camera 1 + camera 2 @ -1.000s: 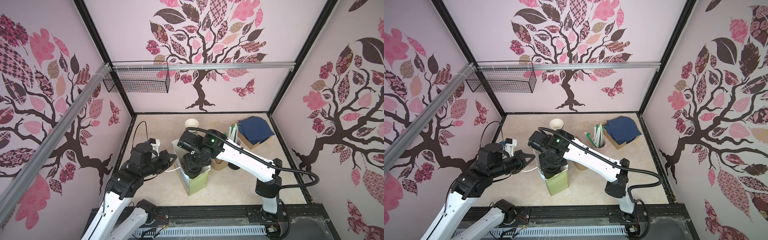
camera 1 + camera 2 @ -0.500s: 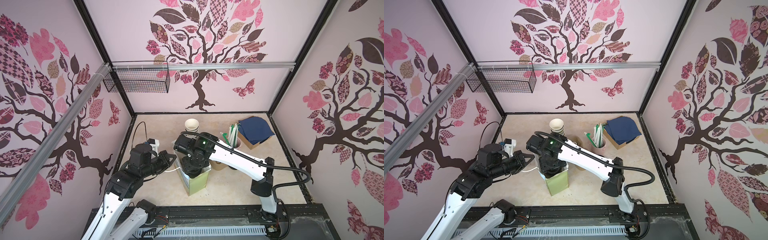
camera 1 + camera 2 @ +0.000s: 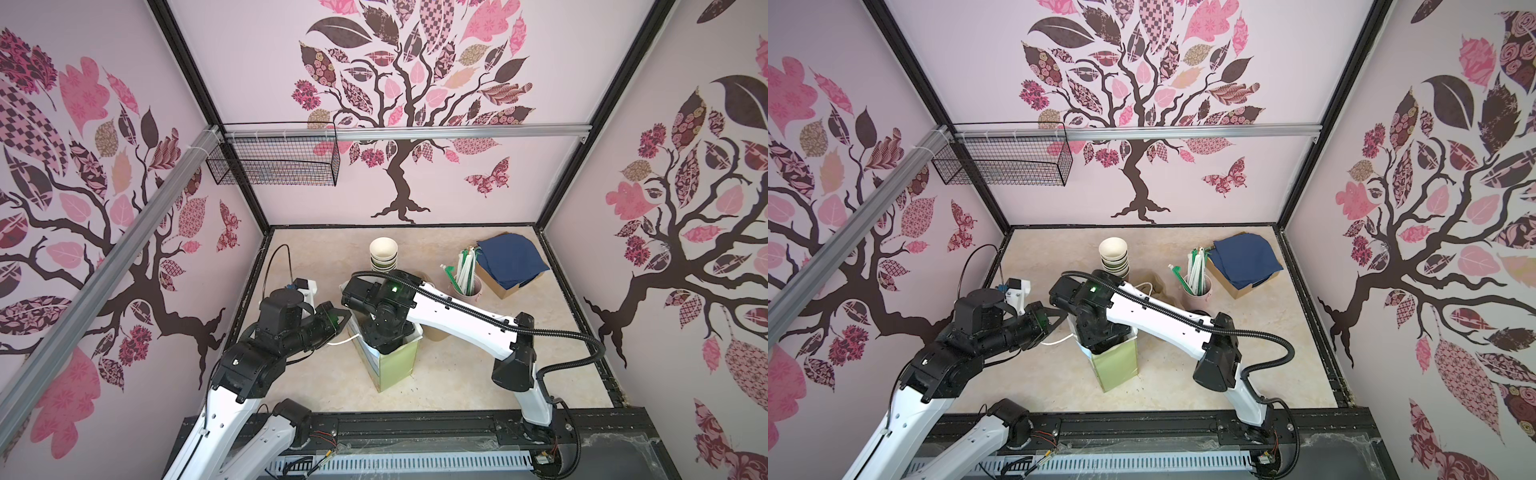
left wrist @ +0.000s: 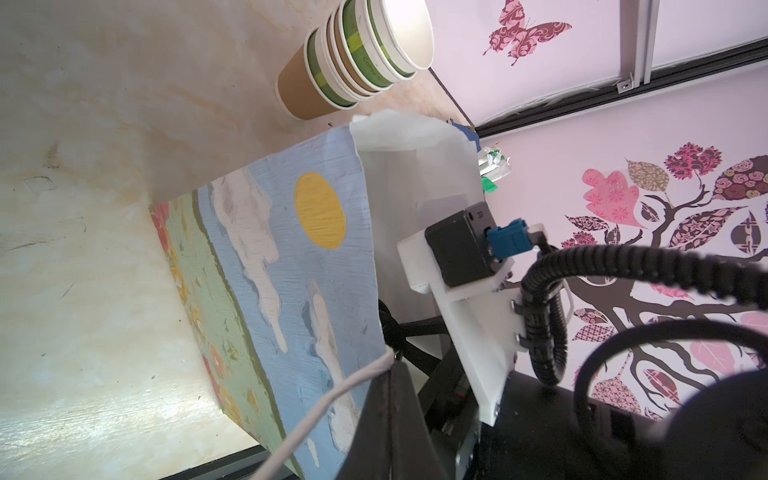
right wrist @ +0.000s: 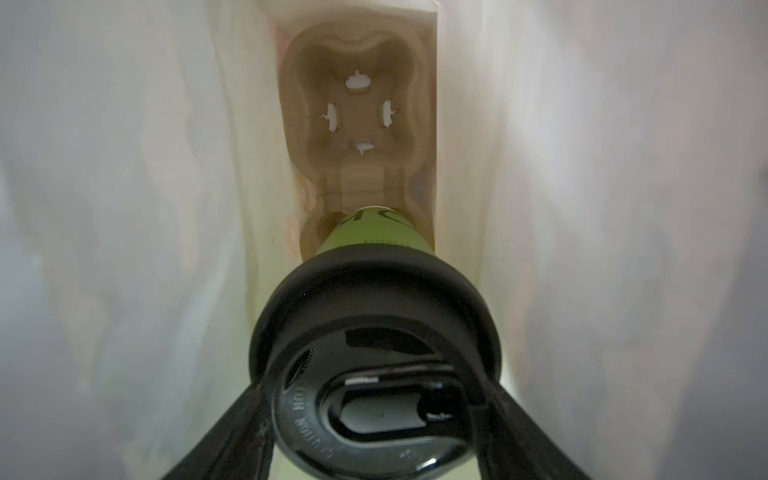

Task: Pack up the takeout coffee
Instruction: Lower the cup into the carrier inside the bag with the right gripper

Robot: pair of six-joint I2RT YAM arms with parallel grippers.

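Holding the takeout coffee (image 5: 374, 239) deep inside the paper bag (image 3: 395, 365).
Clamping the right gripper (image 5: 378, 386) on the black lid (image 5: 374, 291), carrying the cup just beyond the fingers (image 5: 220, 432), at the nearest pocket of the pulp carrier (image 5: 359, 116); seating unclear. Pinching the left gripper (image 3: 340, 321) closed on the white handle cord (image 4: 324, 407), holding the bag mouth open. Risking a lid popped off by the rim-only grip, a base snagging the pocket edge, or a bag tipped by too hard a tug.
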